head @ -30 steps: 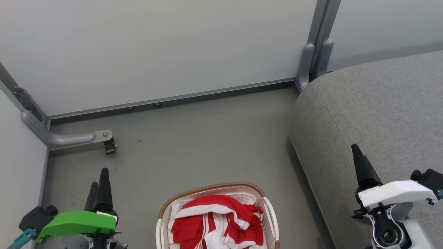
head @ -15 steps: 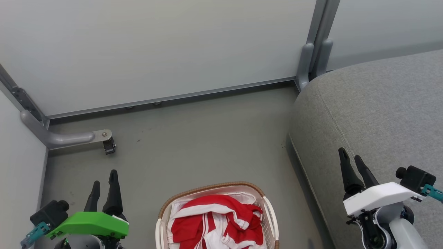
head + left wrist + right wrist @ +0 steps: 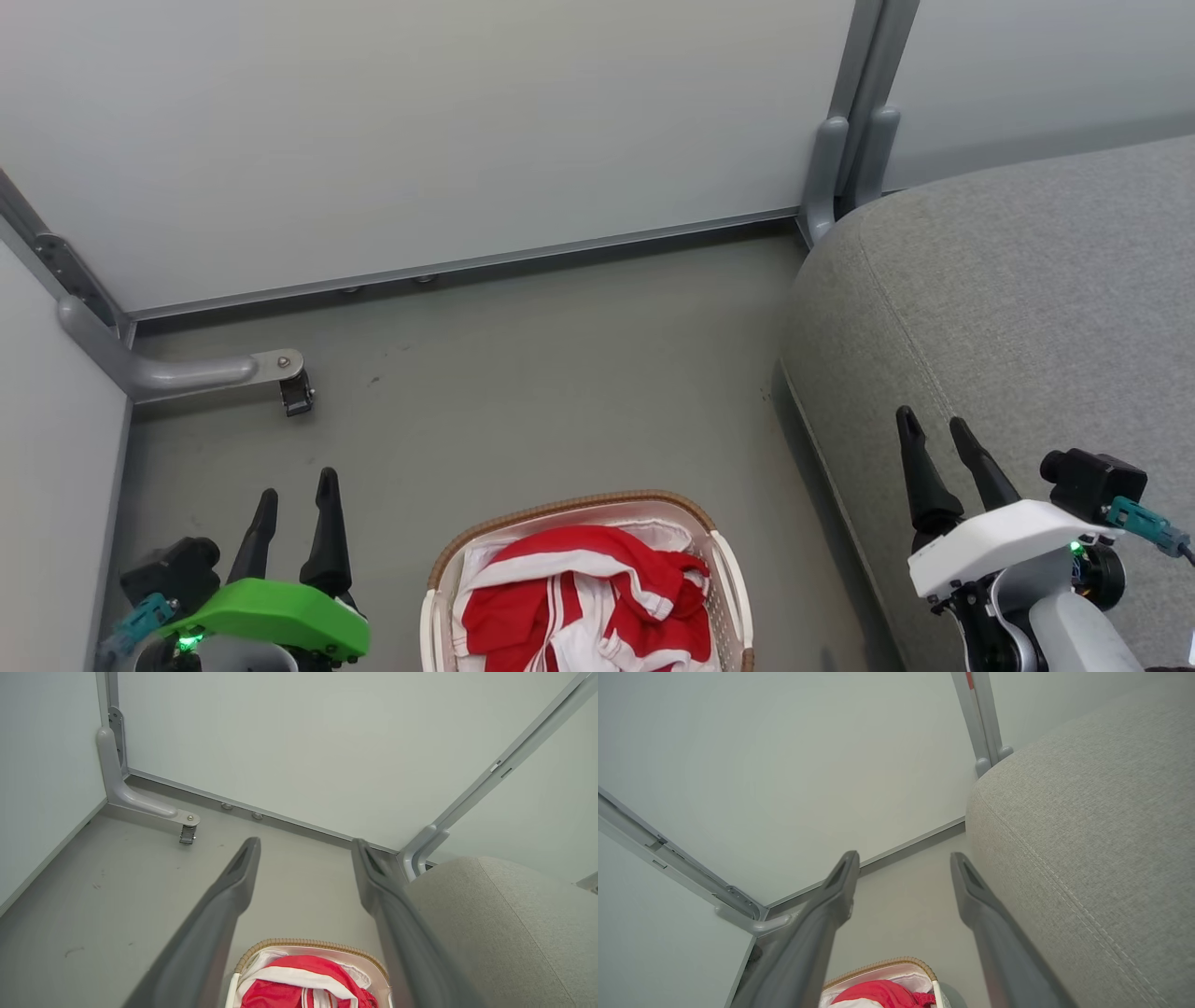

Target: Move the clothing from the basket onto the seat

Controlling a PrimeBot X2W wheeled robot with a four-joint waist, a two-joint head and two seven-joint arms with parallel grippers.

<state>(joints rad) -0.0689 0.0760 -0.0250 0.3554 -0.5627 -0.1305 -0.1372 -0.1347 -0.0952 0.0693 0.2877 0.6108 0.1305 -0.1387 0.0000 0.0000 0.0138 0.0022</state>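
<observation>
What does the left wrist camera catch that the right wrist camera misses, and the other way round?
Left wrist view adds: the left gripper, open, and a small caster under a grey bracket foot. Right wrist view adds: the right gripper, open, and a red mark high on the corner post. Both share: the basket with the clothing inside, the seat, the floor and the wall.
</observation>
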